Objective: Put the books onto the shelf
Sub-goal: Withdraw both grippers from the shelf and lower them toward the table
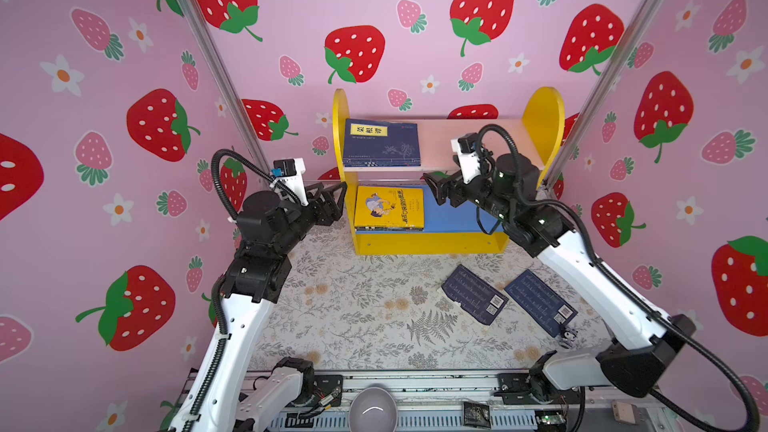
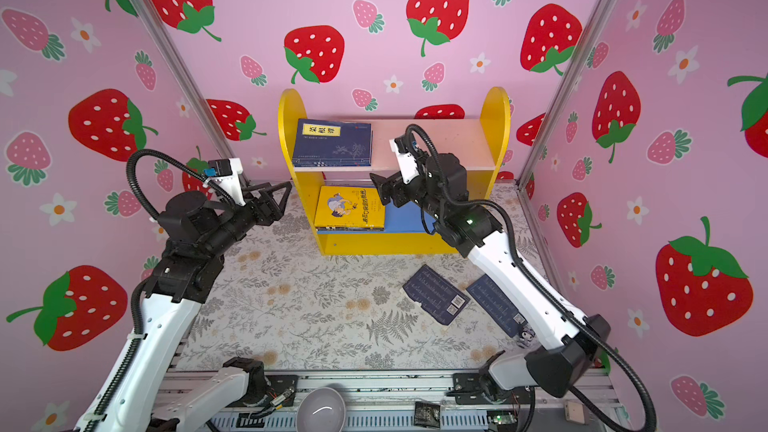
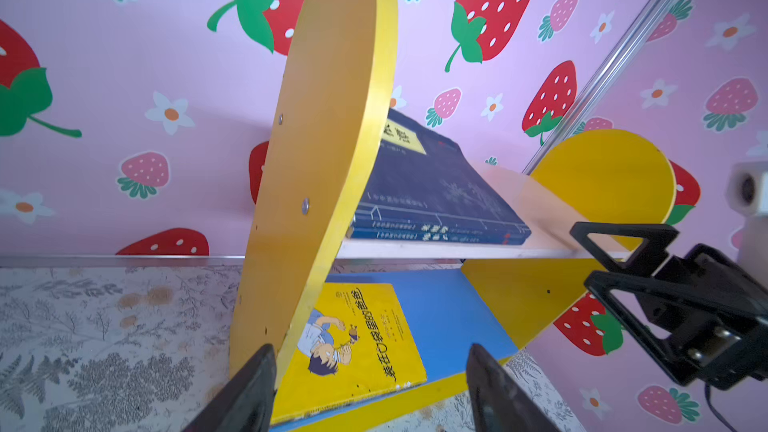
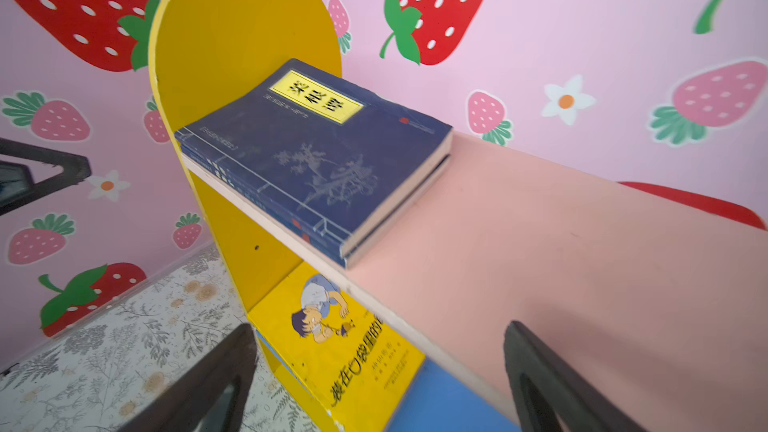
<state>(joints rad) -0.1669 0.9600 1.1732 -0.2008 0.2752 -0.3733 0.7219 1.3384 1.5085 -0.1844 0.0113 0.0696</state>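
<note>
The shelf [image 1: 428, 243] stands at the back of the table. Two stacked navy books [image 1: 380, 143] lie flat on the left of its pink upper board [image 4: 561, 243]. A yellow cartoon book [image 1: 388, 207] tops a small pile on the blue lower board [image 1: 455, 214]. Two more navy books [image 1: 473, 299] [image 1: 540, 304] lie back cover up on the table at the right. My left gripper [image 1: 341, 191] hovers open and empty just outside the shelf's left side panel [image 3: 324, 160]. My right gripper [image 1: 432, 189] is open and empty in front of the shelf, level with the upper board's edge.
Strawberry-print walls and two slanted aluminium posts [image 1: 216, 64] close in the table on three sides. A grey bowl [image 1: 372, 409] and a black packet [image 1: 476, 413] sit on the front rail. A small trinket [image 1: 567, 336] lies beside the right-hand table book.
</note>
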